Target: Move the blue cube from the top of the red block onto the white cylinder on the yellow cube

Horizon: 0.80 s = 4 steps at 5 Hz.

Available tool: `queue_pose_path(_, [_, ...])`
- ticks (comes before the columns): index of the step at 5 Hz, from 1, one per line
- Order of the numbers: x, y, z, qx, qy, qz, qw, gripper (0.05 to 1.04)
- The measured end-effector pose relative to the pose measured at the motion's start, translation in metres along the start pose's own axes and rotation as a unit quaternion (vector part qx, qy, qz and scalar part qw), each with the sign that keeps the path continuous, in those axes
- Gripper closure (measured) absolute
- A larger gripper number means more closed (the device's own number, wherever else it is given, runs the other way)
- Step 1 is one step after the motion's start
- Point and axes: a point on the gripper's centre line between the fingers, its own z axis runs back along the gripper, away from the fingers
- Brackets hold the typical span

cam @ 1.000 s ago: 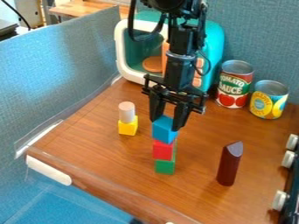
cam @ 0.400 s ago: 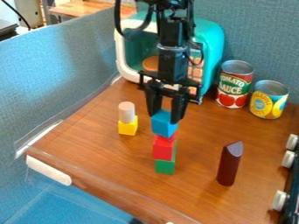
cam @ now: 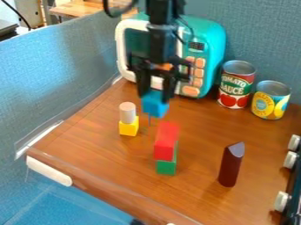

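Shut on a blue block, the gripper hangs in front of the teal toy microwave, up and to the left of a small stack. In that stack a red block lies flat on a green one, and a gap separates it from the blue block. To the left, a pale cylinder rests on a yellow block. A dark maroon block with a slanted top stands upright at the right.
The teal and white toy microwave stands behind the gripper. Tomato can and yellow-labelled can are at the back right. White knobs line the right edge; a blue-grey partition rises at left.
The gripper has moved up and to the left with the blue block, which has come away from the top of the red block. The stack below has stayed in place.
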Motion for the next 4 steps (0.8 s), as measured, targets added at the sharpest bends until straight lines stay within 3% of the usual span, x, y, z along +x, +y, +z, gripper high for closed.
queue_pose_path(1, [0.011, 0.037, 0.024, 0.004, -0.033, 0.054, 0.998, 0.524])
queue_pose_path(2, [0.022, 0.067, 0.008, -0.008, -0.012, 0.089, 0.9959, 0.524])
queue_pose_path(4, [0.025, 0.077, -0.023, -0.029, 0.035, 0.101, 0.9939, 0.524])
